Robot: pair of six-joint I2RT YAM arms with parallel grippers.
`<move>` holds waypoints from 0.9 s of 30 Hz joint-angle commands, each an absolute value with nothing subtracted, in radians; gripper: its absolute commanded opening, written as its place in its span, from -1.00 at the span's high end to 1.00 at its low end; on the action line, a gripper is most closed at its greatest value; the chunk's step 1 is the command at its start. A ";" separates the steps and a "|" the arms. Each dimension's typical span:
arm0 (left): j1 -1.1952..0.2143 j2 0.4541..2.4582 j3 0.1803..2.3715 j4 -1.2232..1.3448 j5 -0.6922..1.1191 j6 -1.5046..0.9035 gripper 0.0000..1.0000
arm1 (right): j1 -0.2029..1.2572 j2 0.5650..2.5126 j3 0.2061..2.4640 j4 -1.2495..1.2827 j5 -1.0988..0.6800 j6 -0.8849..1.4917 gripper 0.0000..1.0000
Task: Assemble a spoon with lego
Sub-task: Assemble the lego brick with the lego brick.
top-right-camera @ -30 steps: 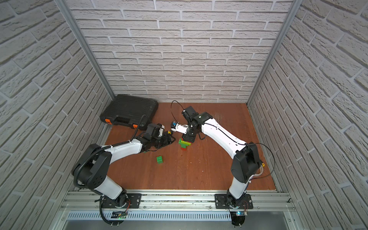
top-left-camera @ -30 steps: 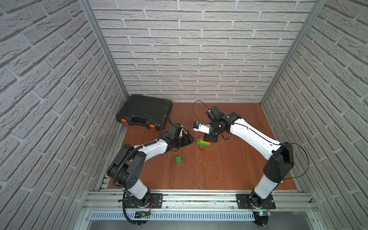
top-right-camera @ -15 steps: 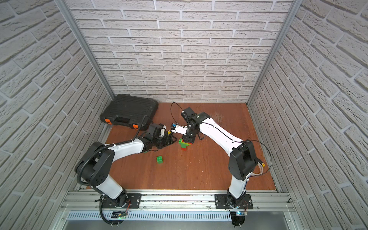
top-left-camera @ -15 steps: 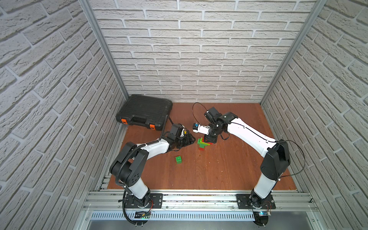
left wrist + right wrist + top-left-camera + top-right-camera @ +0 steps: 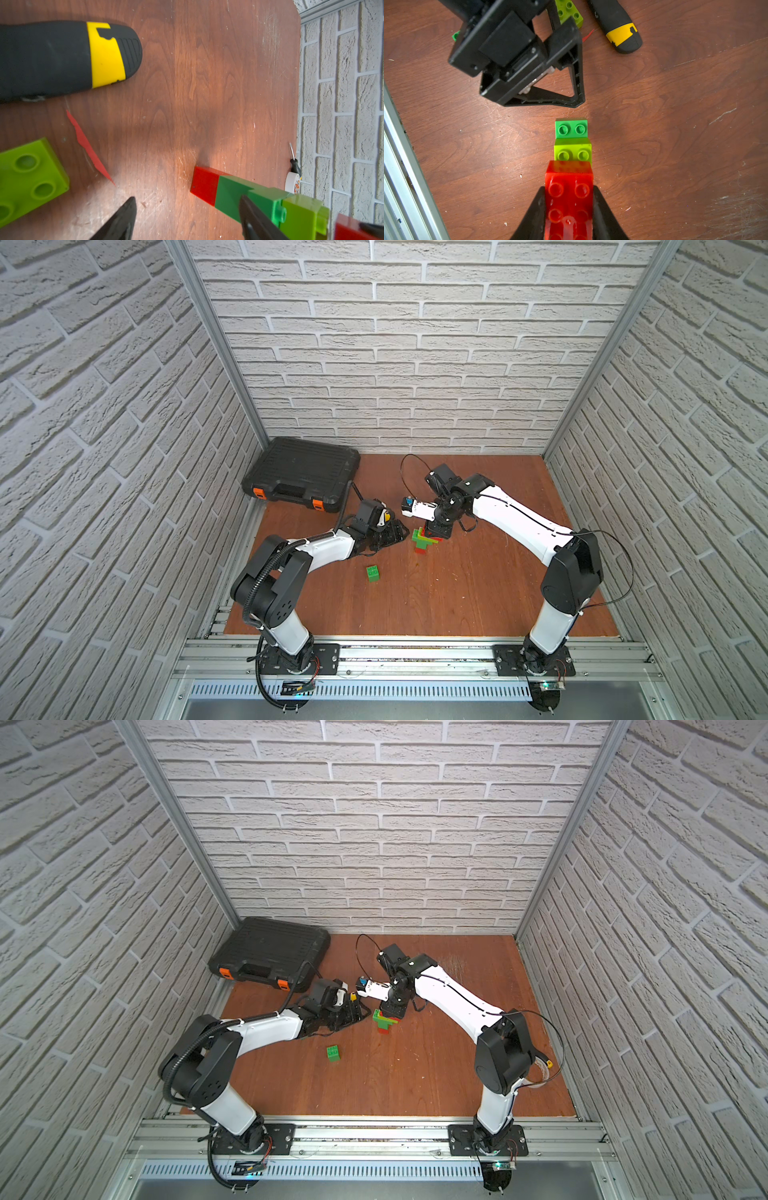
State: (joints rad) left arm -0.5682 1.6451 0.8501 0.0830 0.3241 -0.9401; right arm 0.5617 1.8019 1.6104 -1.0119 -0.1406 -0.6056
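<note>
Both top views are looking steeply down from high in front over the whole brown wooden tabletop (image 5: 457, 593). The wrist cameras are peering closely past the left gripper (image 5: 187, 199) and right gripper (image 5: 569, 188), sharing the red-and-green brick spoon (image 5: 572, 145).

Bare table (image 5: 207, 93) lies between knife (image 5: 62, 56) and spoon (image 5: 234, 193).

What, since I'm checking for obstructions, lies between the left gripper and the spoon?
Nothing: only a strip of bare table, shown in the right wrist view, separates the left gripper from the spoon.
</note>
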 commanded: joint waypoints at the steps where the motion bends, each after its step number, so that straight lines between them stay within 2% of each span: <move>1: -0.573 1.648 0.867 0.121 0.339 -0.943 -0.54 | 0.556 1.812 1.640 -0.997 -0.164 -0.595 0.63; 27: -0.589 1.651 0.868 0.131 0.341 -0.944 -0.53 | 0.560 1.904 1.600 -1.073 -0.086 -0.601 0.67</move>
State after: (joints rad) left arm -0.5838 1.6451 0.8501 0.0906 0.3313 -0.9413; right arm 0.5625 1.8435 1.6398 -1.0061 -0.1387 -0.5987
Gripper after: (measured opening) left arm 0.767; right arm 0.335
